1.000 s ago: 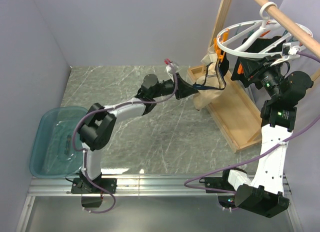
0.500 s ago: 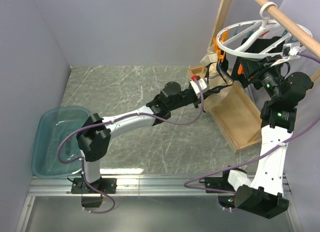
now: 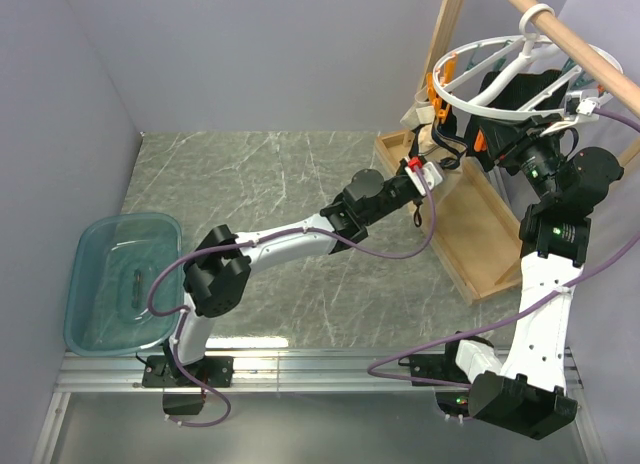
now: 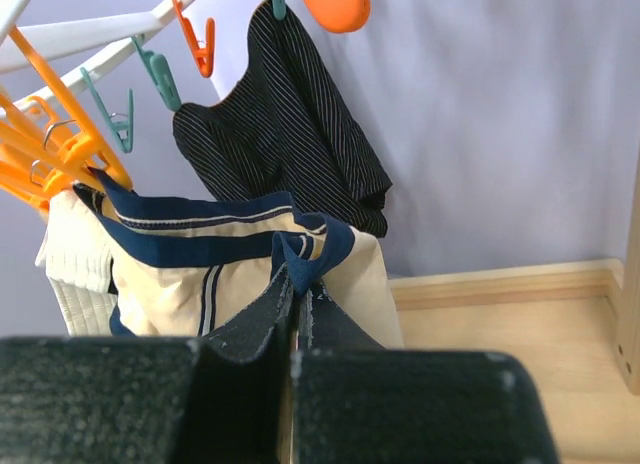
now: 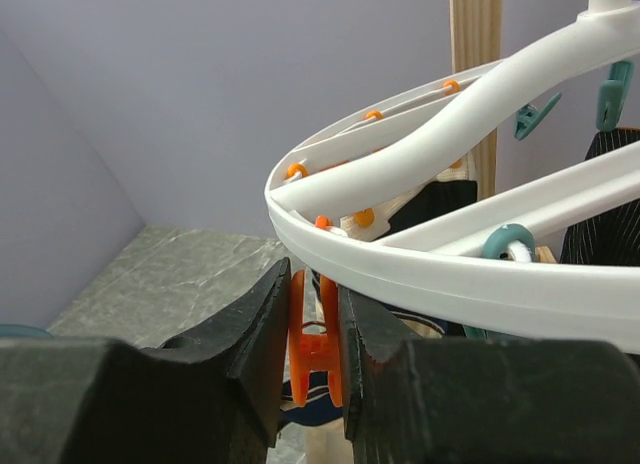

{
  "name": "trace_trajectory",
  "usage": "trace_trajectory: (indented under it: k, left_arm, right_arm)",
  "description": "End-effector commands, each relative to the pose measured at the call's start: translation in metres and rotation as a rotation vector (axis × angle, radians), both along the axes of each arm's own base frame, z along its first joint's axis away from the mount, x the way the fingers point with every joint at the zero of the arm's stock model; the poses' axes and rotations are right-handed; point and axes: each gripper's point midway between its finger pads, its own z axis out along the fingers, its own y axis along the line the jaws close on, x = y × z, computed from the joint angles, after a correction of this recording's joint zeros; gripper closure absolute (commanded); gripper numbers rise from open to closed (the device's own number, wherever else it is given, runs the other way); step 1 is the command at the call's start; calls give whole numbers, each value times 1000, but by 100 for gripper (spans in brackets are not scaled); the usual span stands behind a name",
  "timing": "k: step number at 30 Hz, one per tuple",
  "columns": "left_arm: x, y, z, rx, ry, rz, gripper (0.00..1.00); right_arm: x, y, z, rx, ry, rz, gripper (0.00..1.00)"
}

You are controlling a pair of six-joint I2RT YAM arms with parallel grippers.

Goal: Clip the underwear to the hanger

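**Two grippers at the hanger: one on fabric, one on a clip**

Grey marble-patterned table [image 3: 260,184] fills the top view, with a translucent teal plastic tub [image 3: 120,284] at its left edge. A pale wooden frame [image 3: 480,244] stands at the right, its round rod crossing overhead. From that rod hangs the white plastic circular hanger [image 3: 470,99], a double ring with orange and teal clips dangling beneath it. A black pinstriped garment [image 4: 290,134] hangs from a teal clip, behind the other cloth in the left wrist view. The beige fabric underwear with navy trim [image 4: 230,274] is up in the air just below the ring, beside a white knitted piece [image 4: 70,264]. Its upper left corner reaches the orange clips, though whether one grips it cannot be told. The left gripper [image 4: 300,284] has its fingers pressed together on a fold of the navy trim. The right gripper [image 5: 314,284], just under the ring's outer edge, has its fingers narrowed onto both flanks of an orange plastic clip [image 5: 315,354].
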Motion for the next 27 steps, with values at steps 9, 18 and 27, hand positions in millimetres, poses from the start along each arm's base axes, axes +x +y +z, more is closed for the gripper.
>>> trace_trajectory:
  k: [9,18,27]
  left_arm:
    - [-15,-18,53,-138,-87,-28,100]
    - [-20,-29,59,-161,-98,-50,100]
    - [-24,-33,62,-172,-100,-76,100]
  right_arm:
    - [-17,23,0,20,-5,106,100]
    - [-16,26,-2,35,4,112,100]
    - [-16,28,-5,47,8,127,100]
